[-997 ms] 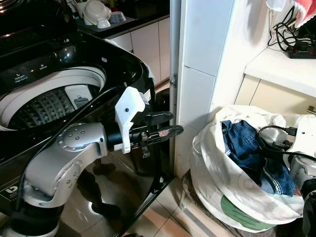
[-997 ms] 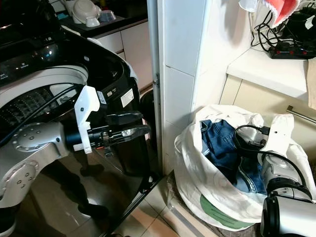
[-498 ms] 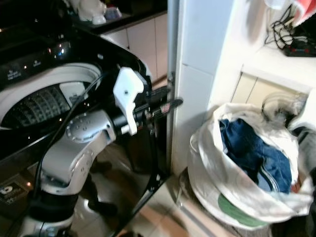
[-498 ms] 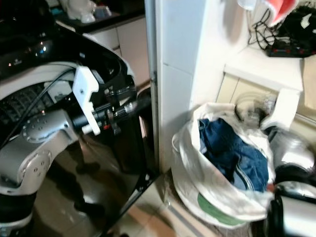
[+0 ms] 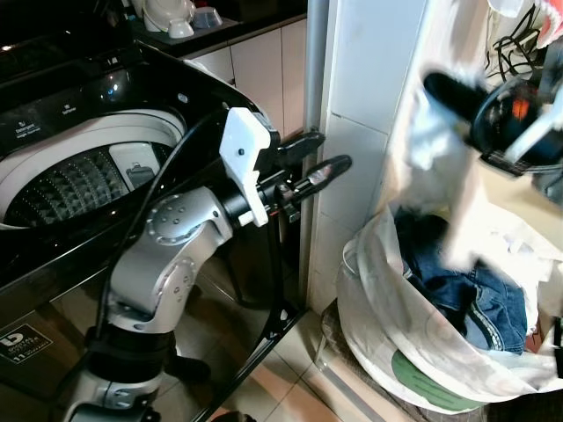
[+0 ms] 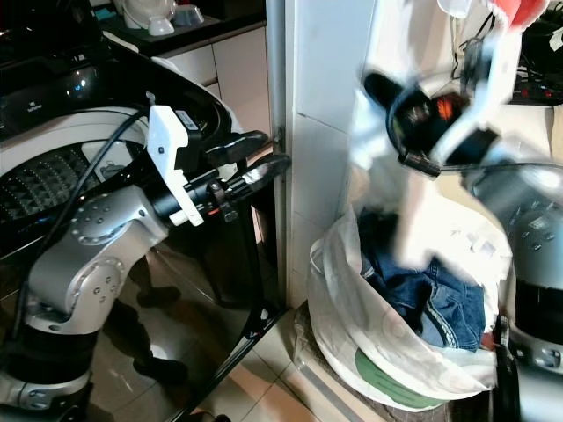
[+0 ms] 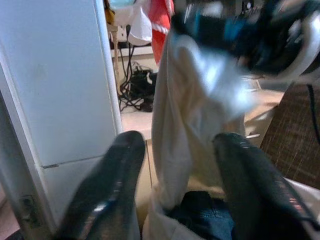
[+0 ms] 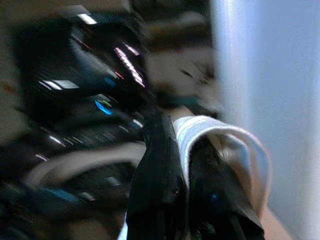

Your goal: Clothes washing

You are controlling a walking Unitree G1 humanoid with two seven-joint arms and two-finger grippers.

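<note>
White garment (image 5: 440, 149) hangs pinched in the right claw (image 6: 387, 92); lift clear of the laundry bag (image 5: 387, 352), swing toward nine o'clock over the washer drum (image 5: 70, 180); left claw (image 5: 321, 158) gapes empty.

No text is legible; the washing machine (image 5: 106, 88) panel's labels are too small.

A home laundry corner beside a kitchen. A black top-loading washing machine (image 5: 106, 167) stands with its lid up and drum exposed; a white laundry bag (image 5: 413, 352) of clothes (blue denim on top) sits on a brown plush surface. Behind the machine, bowls (image 5: 171, 18) rest on a dark counter above cream cabinet doors (image 5: 264, 79). A power strip with cables (image 6: 541, 75) lies on a white shelf.
</note>
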